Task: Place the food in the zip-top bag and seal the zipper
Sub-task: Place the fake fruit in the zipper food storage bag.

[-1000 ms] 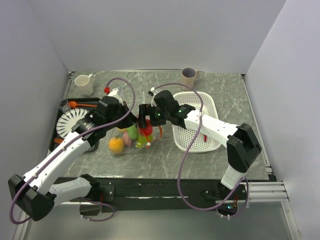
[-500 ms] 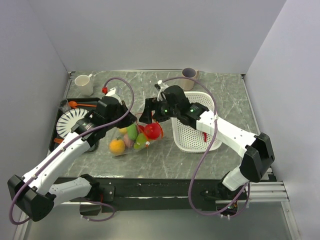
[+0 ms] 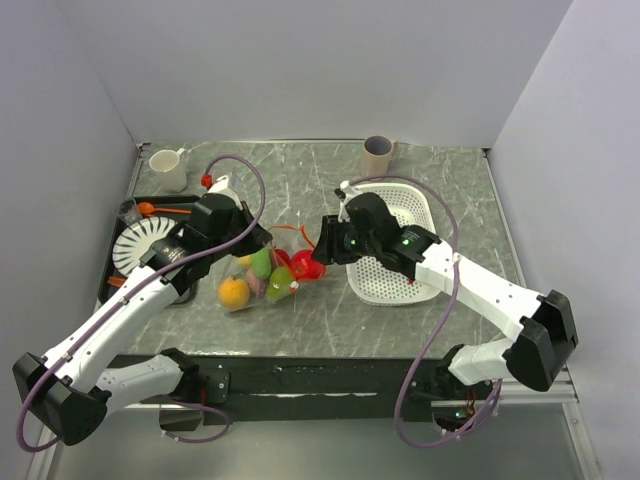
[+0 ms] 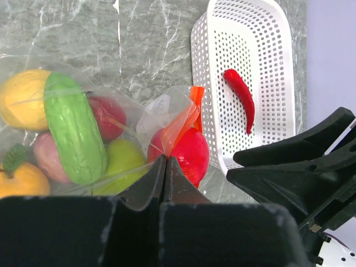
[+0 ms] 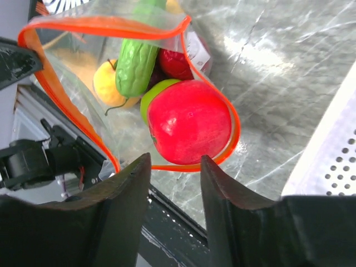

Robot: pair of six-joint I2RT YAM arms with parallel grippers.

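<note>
Several foods (image 4: pixel 72 128) lie in the open-mouthed zip-top bag (image 4: pixel 156 111) on the table (image 3: pixel 330 310); one red chili (image 4: pixel 240 97) remains in the basket (image 4: pixel 278 33). The left gripper (image 4: pixel 166 161) has its jaws pinching the rim; the right gripper (image 5: pixel 175 161) is closing its jaws at the rim. You probably push the red fruit deeper into the bag next.

You are looking at seven toy fruits and vegetables (image 4: pixel 74 130) inside one clear bag (image 4: pixel 161 108), one red chili (image 4: pixel 240 97) in one white basket (image 4: pixel 267 33), plus one mug (image 3: pixel 168 168), one cup (image 3: pixel 379 155), one plate (image 3: pixel 135 245) and one orange spoon (image 3: pixel 150 208).
</note>
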